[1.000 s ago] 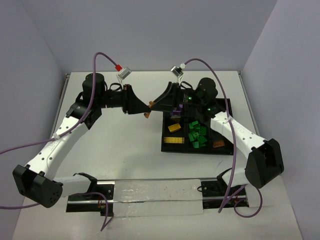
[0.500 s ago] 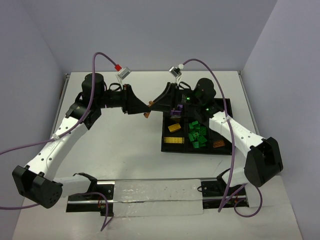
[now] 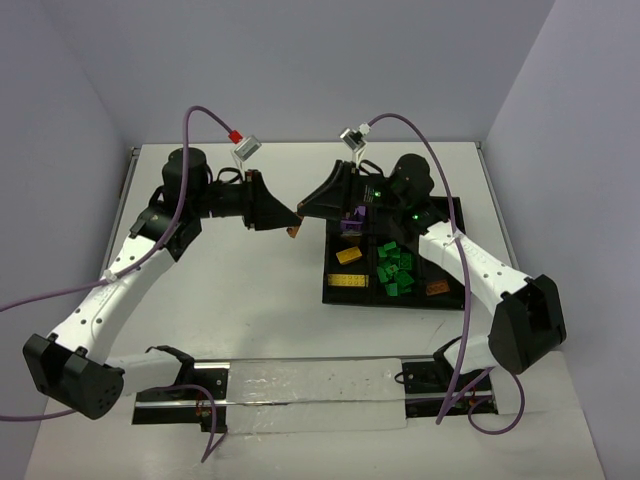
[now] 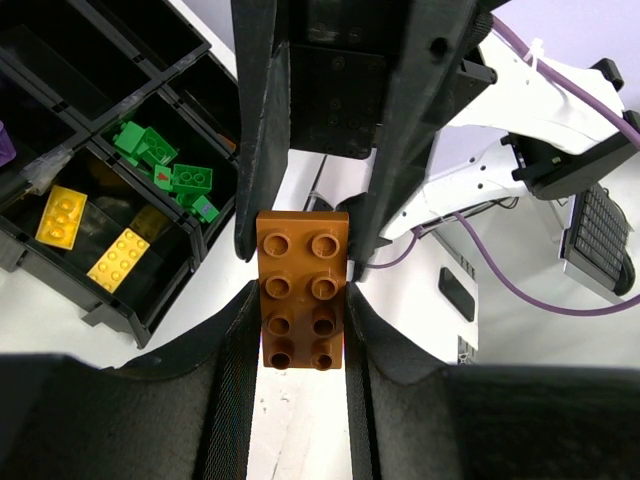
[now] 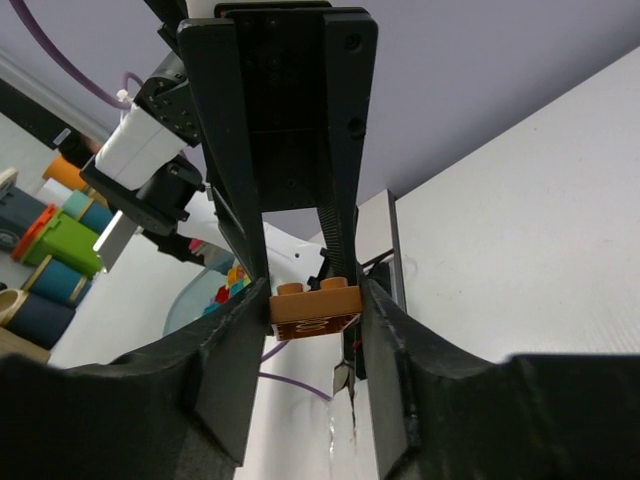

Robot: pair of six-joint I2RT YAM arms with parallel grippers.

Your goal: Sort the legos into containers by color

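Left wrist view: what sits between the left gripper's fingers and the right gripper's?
A single orange-brown studded plastic brick bridges them, left gripper on one end, right gripper on the other; the right wrist view confirms.

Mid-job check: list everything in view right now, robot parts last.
held orange brick: one, orange, between left tool and right tool, left of tray
second orange brick: one, orange, tray's near-right compartment
yellow bricks: two, yellow, near-left compartment
green bricks: several, green, near-middle compartment
purple bricks: count unclear, purple, far-left compartment, partly hidden
tray: one, black, right side of table
table: one, white, under everything
left tool: one, black, shut on held orange brick
right tool: one, black, flanks that brick; contact unclear
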